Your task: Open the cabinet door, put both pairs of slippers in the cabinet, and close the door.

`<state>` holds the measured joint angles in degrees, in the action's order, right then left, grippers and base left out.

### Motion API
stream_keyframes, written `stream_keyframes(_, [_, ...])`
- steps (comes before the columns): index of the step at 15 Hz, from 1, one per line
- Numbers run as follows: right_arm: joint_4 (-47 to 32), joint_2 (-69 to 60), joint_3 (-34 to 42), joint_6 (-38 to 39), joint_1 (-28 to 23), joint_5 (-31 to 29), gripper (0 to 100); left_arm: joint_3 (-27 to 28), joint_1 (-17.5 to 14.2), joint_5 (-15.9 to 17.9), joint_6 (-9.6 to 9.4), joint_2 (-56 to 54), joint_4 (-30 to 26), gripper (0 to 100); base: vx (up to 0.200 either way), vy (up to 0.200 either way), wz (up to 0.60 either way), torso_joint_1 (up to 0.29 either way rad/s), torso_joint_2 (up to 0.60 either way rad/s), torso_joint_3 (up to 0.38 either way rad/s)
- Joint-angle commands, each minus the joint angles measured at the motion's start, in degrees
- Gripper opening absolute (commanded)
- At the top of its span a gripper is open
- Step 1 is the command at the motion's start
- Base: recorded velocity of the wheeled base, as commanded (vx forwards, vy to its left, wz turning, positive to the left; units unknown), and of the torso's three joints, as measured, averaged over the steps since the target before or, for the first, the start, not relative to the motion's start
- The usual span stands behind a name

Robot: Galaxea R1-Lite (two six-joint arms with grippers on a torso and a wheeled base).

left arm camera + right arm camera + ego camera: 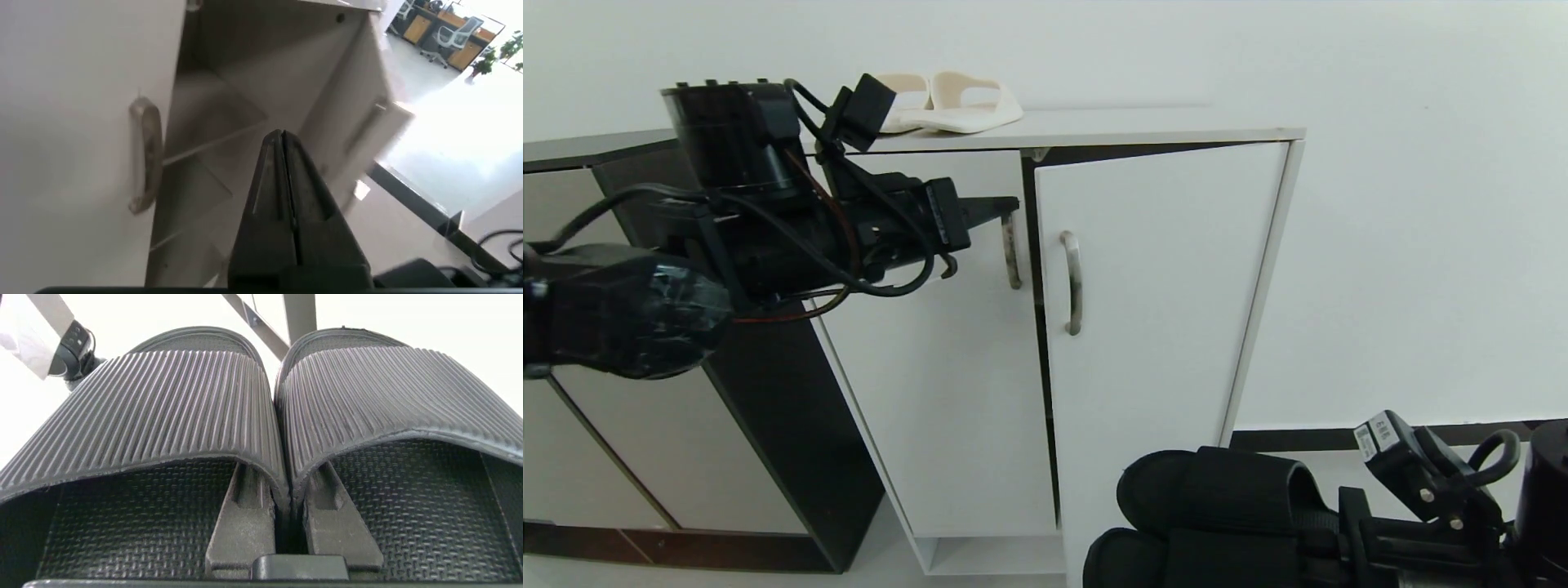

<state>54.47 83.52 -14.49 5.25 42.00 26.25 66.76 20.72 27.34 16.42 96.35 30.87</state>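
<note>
The black slippers [1217,506] hung low before the cabinet [1160,126], pinched together in the right gripper [286,527]; the white slippers [956,102] lay on its top. My left gripper [1005,206] was closed on nothing, tips just beside the left door's handle [1011,251], the right door [1160,327] well open. I judged the pull should follow the hinge arc, black pair held clear of the swing.
</note>
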Motion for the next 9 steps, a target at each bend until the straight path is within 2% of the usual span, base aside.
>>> stream_keyframes(1, [-0.15,-0.02,-0.01,0.02,0.1,0.03,0,4.0,0.02,-0.01,0.1,7.97,1.57,0,0.0,0.0,0.0,0.0,0.0,0.0])
stream_keyframes(3, [-0.33,-0.37,-0.01,0.11,0.63,0.03,0,4.44,0.11,0.08,0.89,8.76,1.57,0,0.0,0.0,0.0,0.0,0.0,0.0])
stream_keyframes(4, [-0.41,-0.46,-0.01,0.11,1.07,0.03,0,4.44,0.37,0.08,2.12,8.76,1.57,0,0.0,0.0,0.0,0.0,0.0,0.0])
stream_keyframes(6, [-0.41,-0.72,-0.01,0.11,1.33,-0.05,0,4.44,0.63,-0.01,2.3,8.76,1.65,0,0.0,0.0,0.0,0.0,0.0,0.0])
stream_keyframes(9, [-1.91,-1.43,-0.1,0.11,3.09,-0.14,0,3.91,2.65,0.08,2.3,8.76,1.65,0,-0.2,0.0,0.0,0.005,0.0,-0.001])
